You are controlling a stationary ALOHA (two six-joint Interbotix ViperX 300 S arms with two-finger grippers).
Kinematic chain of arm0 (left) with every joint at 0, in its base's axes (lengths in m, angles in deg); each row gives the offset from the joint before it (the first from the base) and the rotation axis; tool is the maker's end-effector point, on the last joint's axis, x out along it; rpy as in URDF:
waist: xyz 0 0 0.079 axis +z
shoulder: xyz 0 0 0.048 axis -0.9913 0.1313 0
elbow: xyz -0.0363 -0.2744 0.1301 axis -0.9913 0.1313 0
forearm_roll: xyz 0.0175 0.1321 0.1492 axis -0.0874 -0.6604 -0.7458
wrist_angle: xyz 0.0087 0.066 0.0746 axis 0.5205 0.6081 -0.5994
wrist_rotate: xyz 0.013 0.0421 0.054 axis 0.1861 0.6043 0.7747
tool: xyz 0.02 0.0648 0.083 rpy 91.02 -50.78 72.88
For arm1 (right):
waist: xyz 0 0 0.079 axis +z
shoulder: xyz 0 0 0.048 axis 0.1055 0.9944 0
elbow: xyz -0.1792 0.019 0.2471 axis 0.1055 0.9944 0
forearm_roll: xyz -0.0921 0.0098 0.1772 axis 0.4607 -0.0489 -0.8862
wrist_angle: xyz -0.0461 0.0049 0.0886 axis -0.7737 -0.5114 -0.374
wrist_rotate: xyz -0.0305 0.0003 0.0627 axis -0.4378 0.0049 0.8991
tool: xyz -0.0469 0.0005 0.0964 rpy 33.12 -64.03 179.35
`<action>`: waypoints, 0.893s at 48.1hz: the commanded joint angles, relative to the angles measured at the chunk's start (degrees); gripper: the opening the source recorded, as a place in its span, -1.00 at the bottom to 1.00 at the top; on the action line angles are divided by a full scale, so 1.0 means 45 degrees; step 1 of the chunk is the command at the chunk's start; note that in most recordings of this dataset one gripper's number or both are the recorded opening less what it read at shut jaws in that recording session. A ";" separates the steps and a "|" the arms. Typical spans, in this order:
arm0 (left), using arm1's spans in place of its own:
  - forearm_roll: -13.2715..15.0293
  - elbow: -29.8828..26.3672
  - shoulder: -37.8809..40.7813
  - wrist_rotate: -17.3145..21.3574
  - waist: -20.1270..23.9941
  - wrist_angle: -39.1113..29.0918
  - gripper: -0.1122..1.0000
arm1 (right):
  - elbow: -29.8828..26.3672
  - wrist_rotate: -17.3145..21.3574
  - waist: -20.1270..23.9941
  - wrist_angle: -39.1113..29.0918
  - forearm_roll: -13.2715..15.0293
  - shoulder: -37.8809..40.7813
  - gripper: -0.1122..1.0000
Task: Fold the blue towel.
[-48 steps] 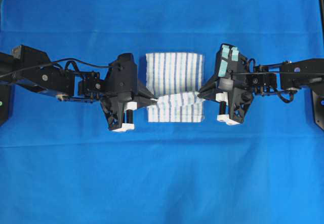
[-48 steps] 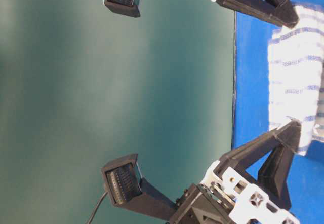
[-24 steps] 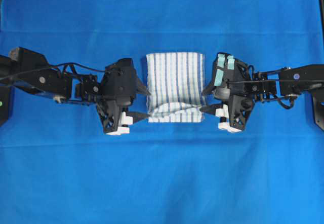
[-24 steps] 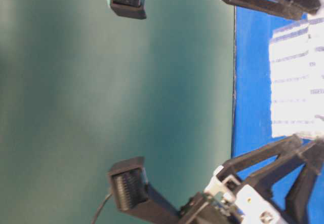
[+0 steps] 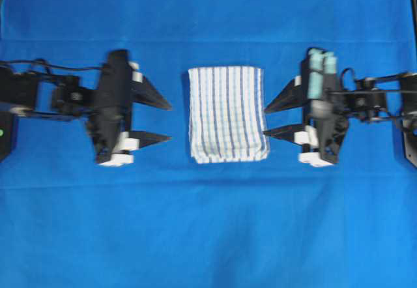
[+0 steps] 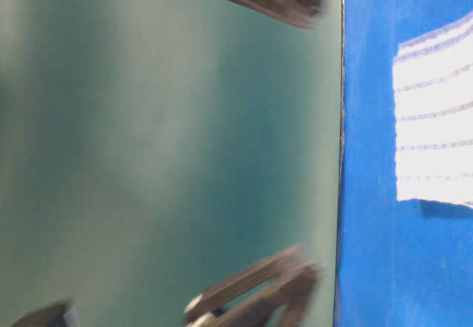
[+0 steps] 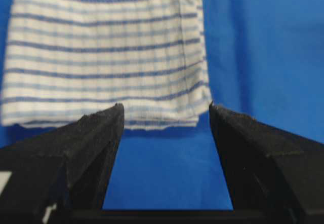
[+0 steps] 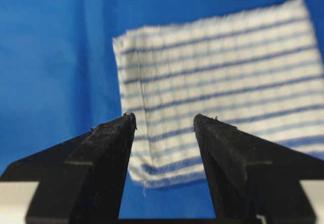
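Striped blue towel folded flat, overhead shows both pincers apart, left pincer, right pincer.

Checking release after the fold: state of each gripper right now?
Left gripper: open, holding nothing, apart from the striped towel.
Right gripper: open, holding nothing, just beside the towel's edge.

Woven cloth on cloth, matt black plastic either side.
The blue towel shows a soft, matt, open weave with a stitched hem; the plain blue cloth over the desk is smooth and dull. Left hand and right hand fingers are rough-grained matt black plastic.
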 commanded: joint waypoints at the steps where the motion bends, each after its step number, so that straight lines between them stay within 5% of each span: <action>1: -0.0020 0.0137 -0.1230 0.0078 0.0000 0.0039 0.30 | -0.0195 0.0000 0.0039 -0.0195 0.0352 -0.1211 0.21; 20: -0.0039 0.2695 -0.7090 0.0117 0.0156 0.0352 0.30 | 0.1094 -0.0020 -0.0176 -0.1016 0.1621 -0.6250 0.21; 43: -0.0039 0.6113 -1.2012 0.0078 0.0996 0.0352 0.30 | 0.4980 0.0000 -0.0566 0.0176 0.1738 -1.0215 0.20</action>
